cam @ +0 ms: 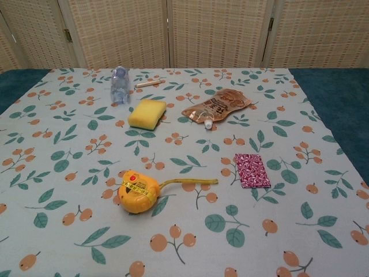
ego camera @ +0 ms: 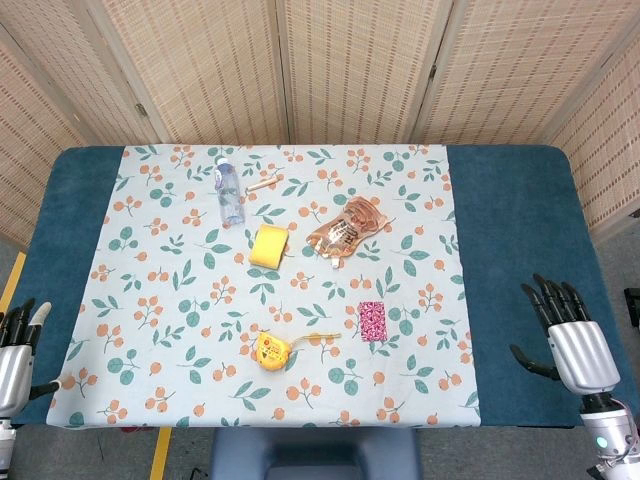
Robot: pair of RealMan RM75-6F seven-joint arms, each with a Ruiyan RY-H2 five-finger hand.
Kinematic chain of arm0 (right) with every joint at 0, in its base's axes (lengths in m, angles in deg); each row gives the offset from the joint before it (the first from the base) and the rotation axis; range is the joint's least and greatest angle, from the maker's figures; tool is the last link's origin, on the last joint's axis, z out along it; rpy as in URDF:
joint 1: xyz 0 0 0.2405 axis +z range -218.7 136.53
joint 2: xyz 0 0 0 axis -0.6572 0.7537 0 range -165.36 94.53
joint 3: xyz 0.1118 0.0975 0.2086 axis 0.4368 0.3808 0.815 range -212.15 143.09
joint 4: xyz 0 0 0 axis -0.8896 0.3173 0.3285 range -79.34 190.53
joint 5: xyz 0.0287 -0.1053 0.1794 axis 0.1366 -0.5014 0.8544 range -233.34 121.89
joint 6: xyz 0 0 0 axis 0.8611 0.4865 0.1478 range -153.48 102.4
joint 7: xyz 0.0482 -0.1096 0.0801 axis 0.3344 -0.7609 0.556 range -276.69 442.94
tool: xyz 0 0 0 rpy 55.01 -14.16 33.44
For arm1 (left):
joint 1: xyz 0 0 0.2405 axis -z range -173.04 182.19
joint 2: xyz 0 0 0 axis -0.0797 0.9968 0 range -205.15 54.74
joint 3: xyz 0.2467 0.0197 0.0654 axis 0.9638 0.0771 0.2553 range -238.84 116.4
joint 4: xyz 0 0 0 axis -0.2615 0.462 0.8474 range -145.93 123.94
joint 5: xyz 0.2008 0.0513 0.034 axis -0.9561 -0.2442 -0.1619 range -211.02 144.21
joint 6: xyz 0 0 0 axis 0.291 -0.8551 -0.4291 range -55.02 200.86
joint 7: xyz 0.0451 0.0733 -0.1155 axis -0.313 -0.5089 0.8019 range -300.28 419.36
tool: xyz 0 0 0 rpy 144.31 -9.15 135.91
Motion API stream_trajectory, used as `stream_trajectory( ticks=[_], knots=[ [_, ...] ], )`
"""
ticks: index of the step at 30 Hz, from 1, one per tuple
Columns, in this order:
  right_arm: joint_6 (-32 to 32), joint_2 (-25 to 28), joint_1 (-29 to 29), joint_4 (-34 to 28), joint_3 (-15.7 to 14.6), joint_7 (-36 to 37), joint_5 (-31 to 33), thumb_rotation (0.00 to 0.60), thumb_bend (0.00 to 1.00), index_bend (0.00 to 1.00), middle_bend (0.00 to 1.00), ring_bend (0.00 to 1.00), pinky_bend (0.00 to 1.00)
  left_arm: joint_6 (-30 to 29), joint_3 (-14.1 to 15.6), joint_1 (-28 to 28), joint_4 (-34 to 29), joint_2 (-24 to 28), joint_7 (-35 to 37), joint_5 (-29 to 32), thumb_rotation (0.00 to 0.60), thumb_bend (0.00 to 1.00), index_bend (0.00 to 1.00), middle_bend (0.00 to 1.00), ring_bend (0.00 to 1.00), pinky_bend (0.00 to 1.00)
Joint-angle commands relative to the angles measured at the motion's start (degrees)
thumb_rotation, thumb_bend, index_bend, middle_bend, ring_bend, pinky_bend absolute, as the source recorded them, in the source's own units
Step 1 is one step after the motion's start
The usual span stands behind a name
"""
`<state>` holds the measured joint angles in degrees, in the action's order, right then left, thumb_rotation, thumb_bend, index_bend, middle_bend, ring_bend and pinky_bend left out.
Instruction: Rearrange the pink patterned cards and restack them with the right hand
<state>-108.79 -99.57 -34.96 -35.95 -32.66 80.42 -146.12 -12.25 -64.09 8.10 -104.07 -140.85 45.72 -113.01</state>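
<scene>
At the lower right of the head view we see our right hand [ego camera: 577, 345] released, fingers spread; the cards [ego camera: 372, 320] lie stacked mid-frame. Our left hand [ego camera: 15, 350], partly cropped, seems released.

- Left hand [ego camera: 14, 350]: cut off by the left edge of the head view, only part of it showing; absent from the chest view.
- Right hand [ego camera: 572, 342]: wrist cut off at the bottom edge of the head view; outside the chest view.
- Pink patterned cards [cam: 252, 170]: count in the stack too small to tell.
- Brown pouch [cam: 218, 107]: printed text illegible.
- Worktop [cam: 340, 92]: near edge and both near corners cut off in the chest view.
</scene>
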Motion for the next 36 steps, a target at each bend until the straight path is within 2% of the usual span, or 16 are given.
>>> stream_trajectory(
  ticks=[1, 24, 31, 36],
  knots=[
    [0.0, 0.3, -0.1, -0.4, -0.1, 0.0, 0.1, 0.472, 0.32, 0.0, 0.0, 0.0, 0.0, -0.2, -0.1, -0.1, 0.4, -0.3, 0.3, 0.0, 0.6, 0.16, 0.03, 0.0, 0.0, 0.0],
    [0.5, 1.5, 0.4, -2.4, -0.9, -0.2, -1.3, 0.477, 0.32, 0.02, 0.0, 0.0, 0.0, -1.5, 0.3, -1.2, 1.1, 0.0, 2.6, -1.4, 0.6, 0.16, 0.04, 0.0, 0.0, 0.0],
    [4.6, -1.1, 3.0, -3.9, -0.5, -2.4, -0.9, 0.474, 0.32, 0.16, 0.04, 0.0, 0.0, -1.3, 0.7, -1.3, 1.4, -0.1, 2.9, -2.1, 0.6, 0.16, 0.05, 0.0, 0.0, 0.0],
    [11.9, -3.6, 7.4, -4.9, -0.2, -2.1, 0.0, 0.495, 0.32, 0.24, 0.03, 0.0, 0.0, -1.6, 0.8, -1.6, 1.6, -0.1, 3.7, -2.2, 0.6, 0.17, 0.06, 0.0, 0.0, 0.0]
  ],
)
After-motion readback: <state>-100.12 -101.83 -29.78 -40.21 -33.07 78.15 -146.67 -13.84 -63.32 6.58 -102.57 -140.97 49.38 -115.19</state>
